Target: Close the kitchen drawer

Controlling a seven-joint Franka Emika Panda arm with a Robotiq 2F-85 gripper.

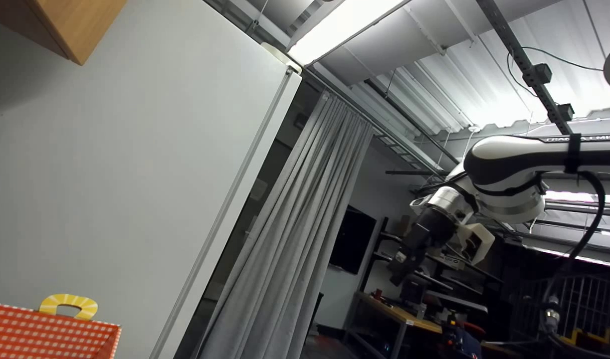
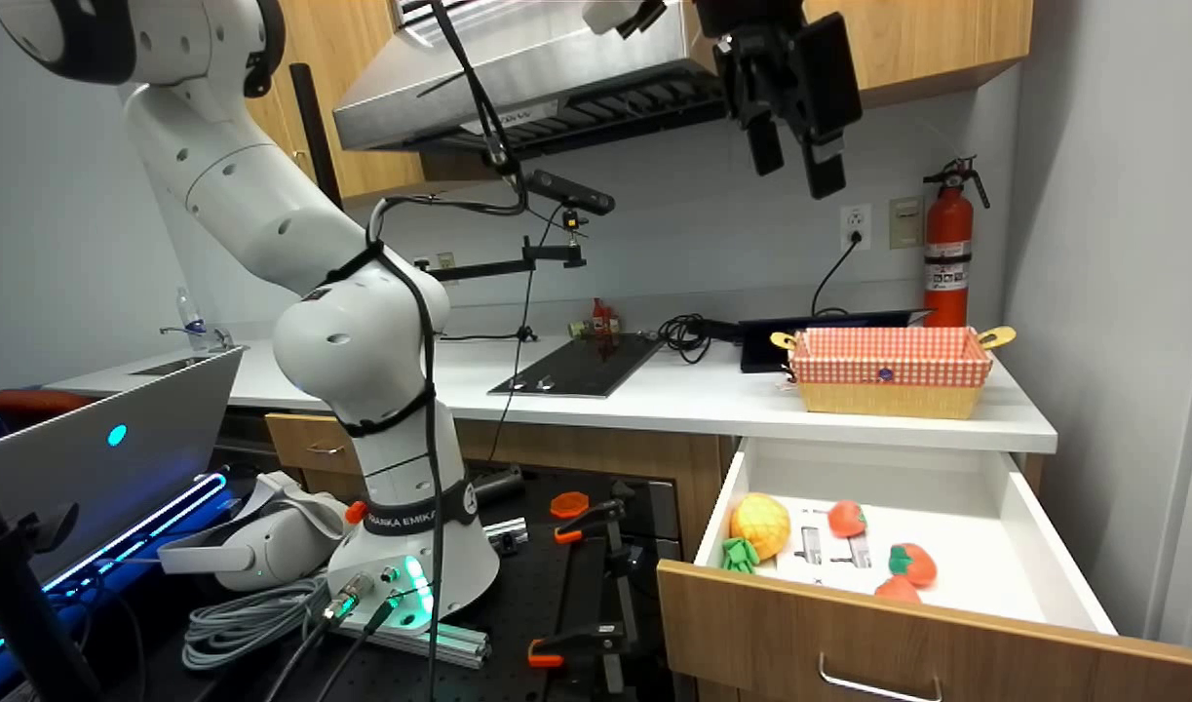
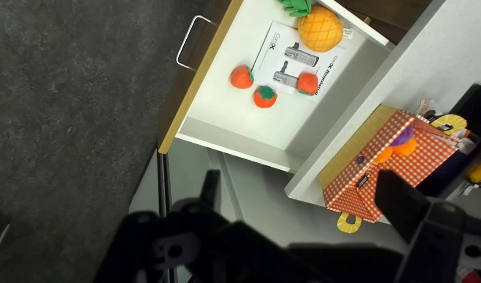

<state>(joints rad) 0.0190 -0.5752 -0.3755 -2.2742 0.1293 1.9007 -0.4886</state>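
The kitchen drawer (image 2: 800, 624) is pulled far out below the counter in an exterior view. Its wooden front has a silver handle (image 2: 878, 690). The wrist view shows the open drawer (image 3: 201, 78) from above, with the handle (image 3: 188, 37) on its outer face. Inside lie a plush pineapple (image 3: 321, 29), several small red-orange plush fruits (image 3: 242, 76) and a printed sheet (image 3: 277, 53). My gripper (image 2: 795, 161) is open and empty, high above the counter and well apart from the drawer. It also shows in an exterior view (image 1: 398, 273) and the wrist view (image 3: 299, 177).
A red-checked basket (image 2: 888, 400) stands on the white counter (image 2: 654, 414) above the drawer. A fire extinguisher (image 2: 949, 253) is behind it. A range hood (image 2: 557, 88) and wooden cabinets are close to the gripper. A wall (image 2: 1122, 292) stands beside the drawer.
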